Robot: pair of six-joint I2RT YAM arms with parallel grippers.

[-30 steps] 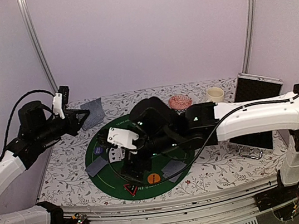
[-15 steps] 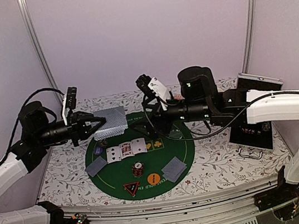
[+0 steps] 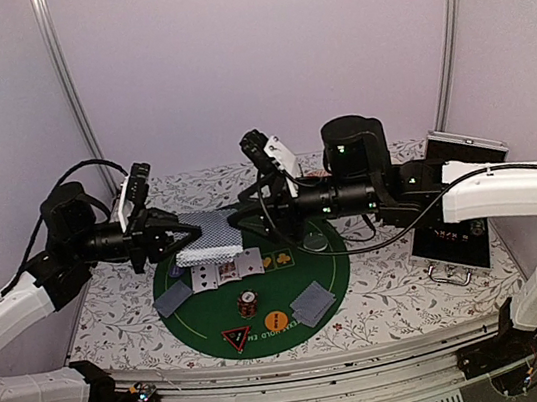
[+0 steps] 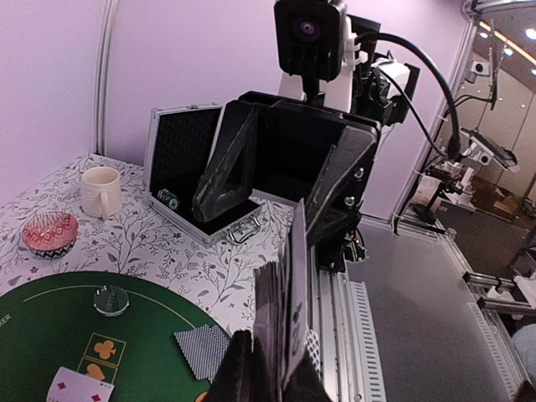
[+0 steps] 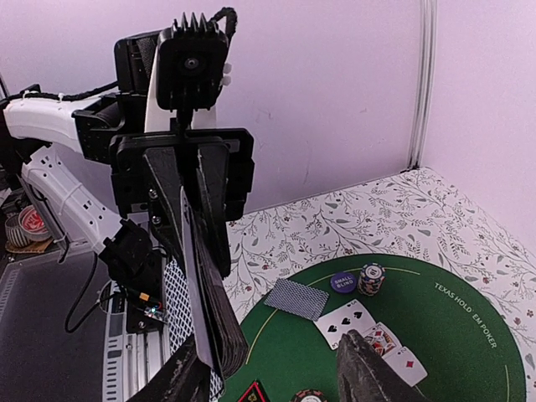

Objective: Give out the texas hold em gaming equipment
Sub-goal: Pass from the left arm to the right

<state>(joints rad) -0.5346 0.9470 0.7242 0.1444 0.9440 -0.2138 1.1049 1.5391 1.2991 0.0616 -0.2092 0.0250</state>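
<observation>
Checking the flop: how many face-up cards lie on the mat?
3, in a row on the green mat: left card, middle card, right card. The held deck just above may hide more.

Above the green mat, the left end effector grips a grey-blue-backed deck of cards, steeply upright; the right end effector faces it, just beside the deck.

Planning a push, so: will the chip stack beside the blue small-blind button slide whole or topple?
Likely shears or topples: the chip stack looks like loose discs piled upright. The green mat looks felt-like, so its base may drag. Freed discs could roll.
</observation>
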